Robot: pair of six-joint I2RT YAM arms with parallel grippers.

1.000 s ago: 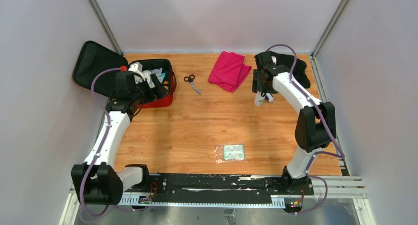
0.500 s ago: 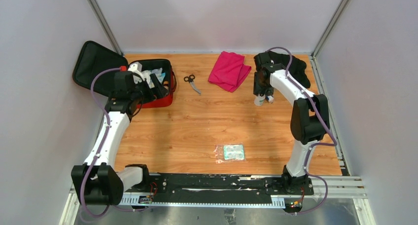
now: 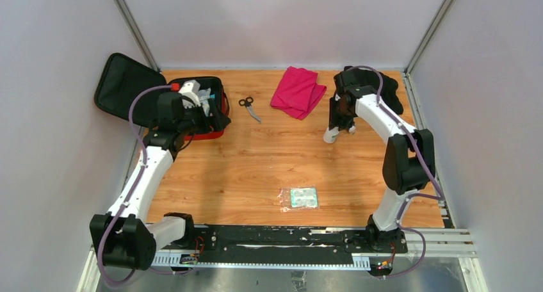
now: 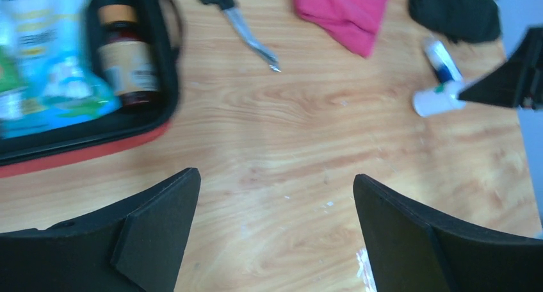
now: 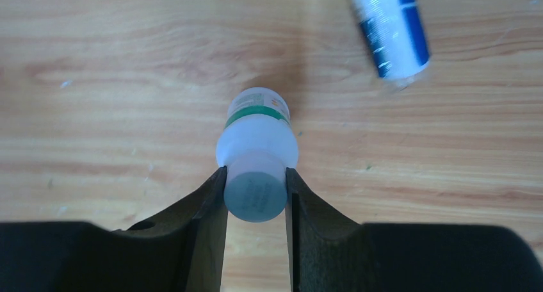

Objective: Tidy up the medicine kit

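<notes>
The medicine kit, a red rectangular soft zip case (image 3: 214, 135) with black lining, lies open at the far left corner of the wooden table (image 3: 256, 164), its lid leaning back against the left wall. A brown glass bottle (image 4: 128, 61) and pale printed packets sit inside it.

The left gripper (image 3: 208, 116) hovers over the kit's near right corner. In the left wrist view its jaws stand wide apart with nothing between them, only bare wood beneath, and the kit's red edge (image 4: 77, 157) shows just to the upper left.

The right gripper (image 3: 333, 129) is well apart from the kit, across the table on the far right. Its two fingers (image 5: 208, 209) press on either side of the grey cap of a small white plastic bottle (image 5: 257, 138) with a green band. Whether the bottle rests on the table or is lifted cannot be told. A blue and white tube (image 5: 390, 29) lies near it.

Between kit and right gripper lie black-handled scissors (image 3: 250, 107) and a folded pink cloth (image 3: 298, 91).
</notes>
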